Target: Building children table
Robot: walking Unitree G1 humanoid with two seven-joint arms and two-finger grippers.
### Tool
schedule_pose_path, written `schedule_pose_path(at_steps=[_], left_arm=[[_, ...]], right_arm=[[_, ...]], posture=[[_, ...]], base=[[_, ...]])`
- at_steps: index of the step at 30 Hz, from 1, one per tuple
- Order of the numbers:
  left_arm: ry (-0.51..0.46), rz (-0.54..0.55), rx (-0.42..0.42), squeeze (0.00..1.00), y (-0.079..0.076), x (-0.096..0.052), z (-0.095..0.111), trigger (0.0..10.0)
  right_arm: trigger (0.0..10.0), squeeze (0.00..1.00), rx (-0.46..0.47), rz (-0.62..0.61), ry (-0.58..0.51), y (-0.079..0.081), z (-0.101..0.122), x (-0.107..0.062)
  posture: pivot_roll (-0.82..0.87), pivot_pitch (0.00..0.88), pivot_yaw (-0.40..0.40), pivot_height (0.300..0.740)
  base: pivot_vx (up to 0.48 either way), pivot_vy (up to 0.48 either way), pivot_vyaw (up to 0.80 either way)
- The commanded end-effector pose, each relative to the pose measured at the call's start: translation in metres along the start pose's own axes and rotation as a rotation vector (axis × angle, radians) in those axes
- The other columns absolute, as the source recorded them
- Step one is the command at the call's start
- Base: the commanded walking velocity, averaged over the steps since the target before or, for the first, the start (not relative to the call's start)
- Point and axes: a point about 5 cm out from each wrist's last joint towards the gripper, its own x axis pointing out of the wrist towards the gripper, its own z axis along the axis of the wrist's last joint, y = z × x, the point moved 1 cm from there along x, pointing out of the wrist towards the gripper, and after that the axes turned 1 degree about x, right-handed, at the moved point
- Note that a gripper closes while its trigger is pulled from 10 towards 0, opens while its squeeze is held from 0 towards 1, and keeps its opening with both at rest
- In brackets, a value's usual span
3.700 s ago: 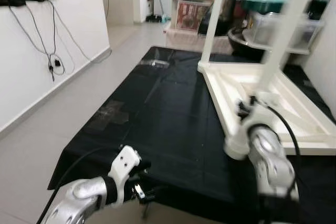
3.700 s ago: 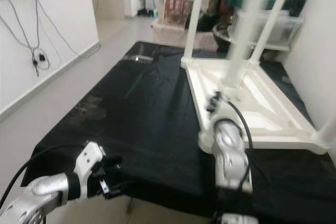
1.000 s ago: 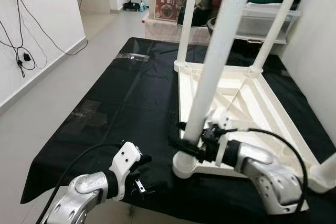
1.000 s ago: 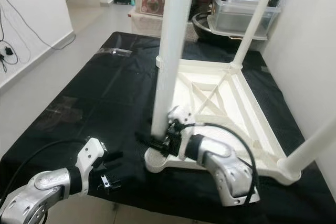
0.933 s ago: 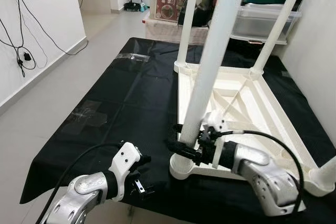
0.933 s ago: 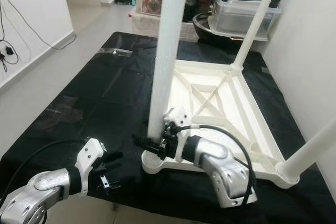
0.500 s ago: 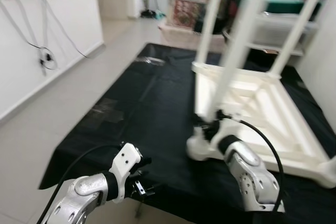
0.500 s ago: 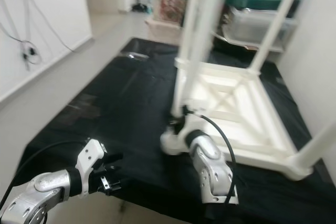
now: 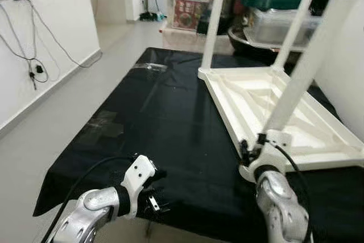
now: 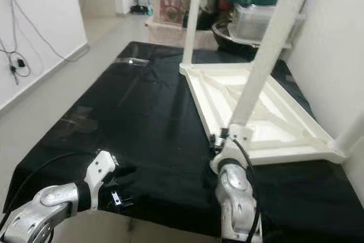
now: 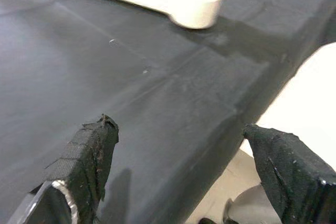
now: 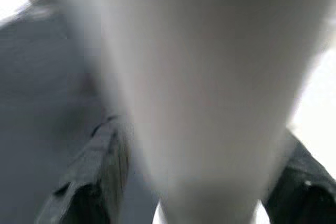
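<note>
The white table [image 9: 267, 106] lies upside down on the black cloth [image 9: 165, 118] covering the work surface, toward the robot's right and reaching back to the far edge. Its underside is a shallow framed panel with moulded ribs, plain glossy white plastic. Two legs already stand at the far corners. A third leg [image 10: 263, 55], a smooth white tube, rises upright from the near corner socket [image 9: 248, 169], standing straight like the others.

The right gripper [image 10: 223, 139] is at the base of that leg, just above the socket. In the right wrist view the tube sits between the two black fingers [image 12: 102, 174], which flank it closely on both sides; the jaws look open around the leg, though blur hides any contact.

The step in hand seems to be seating this leg. To do it well, the tube should be kept upright during any push, so that its end enters the socket squarely; pressing if it tilts risks jamming it or levering the light tabletop across the cloth. A grip low on the tube gives little leverage over the top, so slow movement is wise.

The left gripper [image 9: 154, 197] hangs at the near edge of the cloth, well apart from the table, its fingers spread wide with nothing between them. Storage boxes [image 9: 190, 4] stand on the floor beyond.
</note>
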Motion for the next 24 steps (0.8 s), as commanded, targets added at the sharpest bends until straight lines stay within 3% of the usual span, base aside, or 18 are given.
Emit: schedule_pose_path(at_steps=[1, 4, 6, 7, 8, 14, 15, 16, 17, 18, 19, 22, 24], left_arm=[[0.015, 0.008, -0.001, 0.00, 0.003, -0.003, -0.004, 10.0], [0.014, 0.010, -0.002, 0.00, 0.002, -0.003, -0.005, 10.0], [0.011, 0.011, -0.005, 0.00, 0.002, -0.002, -0.005, 10.0], [0.011, 0.011, -0.005, 0.00, 0.002, -0.002, -0.005, 10.0], [0.009, 0.007, -0.006, 0.00, 0.000, -0.002, -0.005, 10.0], [0.009, 0.007, -0.003, 0.00, 0.000, -0.002, -0.005, 10.0], [0.007, 0.009, -0.002, 0.00, 0.001, -0.002, -0.004, 10.0], [0.007, 0.009, -0.002, 0.00, 0.001, -0.002, -0.004, 10.0], [0.006, 0.012, 0.001, 0.00, 0.001, -0.001, -0.004, 10.0], [0.006, 0.012, 0.001, 0.00, 0.001, -0.001, -0.004, 10.0], [0.007, 0.014, 0.002, 0.00, 0.002, -0.001, -0.004, 10.0], [0.007, 0.016, 0.002, 0.00, 0.002, -0.001, -0.004, 10.0], [0.012, 0.014, -0.001, 0.00, 0.000, -0.002, -0.007, 10.0]], right_arm=[[10.0, 0.00, 0.044, 0.135, -0.062, 0.012, 0.021, 0.007], [10.0, 0.00, 0.040, 0.235, -0.109, 0.017, 0.034, 0.007], [10.0, 0.00, -0.086, 0.526, -0.217, 0.029, 0.055, -0.005], [10.0, 0.00, -0.086, 0.526, -0.217, 0.029, 0.055, -0.005], [10.0, 0.00, -0.090, 0.718, -0.205, 0.032, 0.062, -0.011], [10.0, 0.00, -0.157, 0.814, -0.169, 0.036, 0.056, -0.010], [6.0, 0.00, -0.185, 0.864, -0.141, 0.043, 0.046, -0.010], [6.0, 0.00, -0.185, 0.864, -0.141, 0.043, 0.046, -0.010], [0.9, 0.00, -0.204, 0.904, -0.122, 0.050, 0.036, -0.011], [0.9, 0.00, -0.204, 0.904, -0.122, 0.050, 0.036, -0.011], [0.0, 0.00, -0.209, 0.909, -0.105, 0.055, 0.028, -0.010], [0.0, 0.00, -0.205, 0.892, -0.087, 0.058, 0.021, -0.010], [0.0, 0.00, -0.233, 0.670, -0.040, 0.052, 0.009, 0.001]], posture=[[0.09, 0.000, -0.081, 0.740], [0.09, 0.000, -0.082, 0.740], [0.09, 0.000, -0.083, 0.740], [0.09, 0.000, -0.083, 0.740], [0.10, 0.000, -0.089, 0.740], [0.11, 0.000, -0.092, 0.740], [0.11, 0.000, -0.098, 0.740], [0.11, 0.000, -0.098, 0.740], [0.12, 0.000, -0.098, 0.740], [0.12, 0.000, -0.098, 0.740], [0.12, 0.000, -0.098, 0.740], [0.12, 0.000, -0.099, 0.740], [0.10, 0.000, -0.089, 0.740]], base=[[0.000, 0.000, 0.00], [0.000, 0.000, 0.00], [0.000, 0.000, 0.00], [0.000, 0.000, 0.00], [0.000, 0.000, 0.00], [0.000, 0.000, 0.00], [0.000, 0.000, 0.00], [0.000, 0.000, 0.00], [0.000, 0.000, 0.00], [0.000, 0.000, 0.00], [0.000, 0.000, 0.00], [0.000, 0.000, 0.00], [0.000, 0.000, 0.00]])
